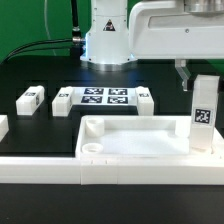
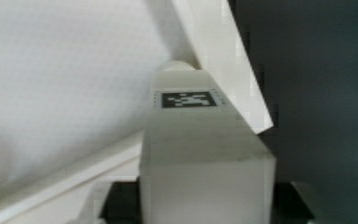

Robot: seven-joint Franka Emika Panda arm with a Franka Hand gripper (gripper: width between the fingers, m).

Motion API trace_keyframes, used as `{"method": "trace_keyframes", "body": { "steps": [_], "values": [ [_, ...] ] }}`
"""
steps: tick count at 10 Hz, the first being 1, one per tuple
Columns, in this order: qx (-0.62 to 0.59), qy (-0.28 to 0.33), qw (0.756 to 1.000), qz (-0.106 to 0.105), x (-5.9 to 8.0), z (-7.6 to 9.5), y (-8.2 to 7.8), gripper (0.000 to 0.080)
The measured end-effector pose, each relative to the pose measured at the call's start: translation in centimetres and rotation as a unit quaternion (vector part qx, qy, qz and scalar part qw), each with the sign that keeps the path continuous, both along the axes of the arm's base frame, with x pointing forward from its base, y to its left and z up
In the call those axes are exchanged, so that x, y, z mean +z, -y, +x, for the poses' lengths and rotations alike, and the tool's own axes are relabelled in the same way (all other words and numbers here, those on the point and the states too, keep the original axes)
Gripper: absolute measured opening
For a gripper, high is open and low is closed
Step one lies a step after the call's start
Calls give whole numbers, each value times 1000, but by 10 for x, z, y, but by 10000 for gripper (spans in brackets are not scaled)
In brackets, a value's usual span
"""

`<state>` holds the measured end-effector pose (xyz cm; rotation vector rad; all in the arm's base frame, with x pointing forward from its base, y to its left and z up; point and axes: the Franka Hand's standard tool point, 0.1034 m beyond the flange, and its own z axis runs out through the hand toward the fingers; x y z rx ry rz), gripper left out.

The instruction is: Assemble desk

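Nearest the exterior camera, a long white border bar [image 1: 100,168] runs across the front edge of the black table [image 1: 40,130]. Just behind the bar lies the rimmed white tabletop [image 1: 135,140], with its raised edges facing up.

At the tabletop's end on the exterior view's right, the gripper [image 2: 202,200] holds the held leg [image 1: 203,118] upright with its square tag facing the camera. In the wrist view the post fills the gap between the dark fingers [image 2: 117,202], so the jaws are closed partway on it. That view also shows the post's far end close against the slab's rim, near a corner (whether it is seated there cannot be told). Bare black table lies beyond the rim on that side.

Open black surface lies to the exterior view's left of the slab. Farther back, the first loose leg [image 1: 32,99] and the second loose leg [image 1: 63,102] lie flat, well apart from the arm. The marker board [image 1: 105,97] lies between the second loose leg and the third loose leg [image 1: 145,98]. The white robot base [image 1: 108,40] stands behind the marker board.
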<state>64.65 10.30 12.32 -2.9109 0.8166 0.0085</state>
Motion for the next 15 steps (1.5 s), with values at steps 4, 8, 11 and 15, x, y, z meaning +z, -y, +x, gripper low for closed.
{"method": "trace_keyframes", "body": {
  "steps": [4,8,11,15],
  "values": [
    [-150,-14,989,6,0,-1,2,289],
    [-263,-28,964,10,-1,-1,3,290],
    [-406,-46,913,26,-1,-3,2,290],
    [-592,-75,800,71,-2,-3,-4,290]
  ]
}}
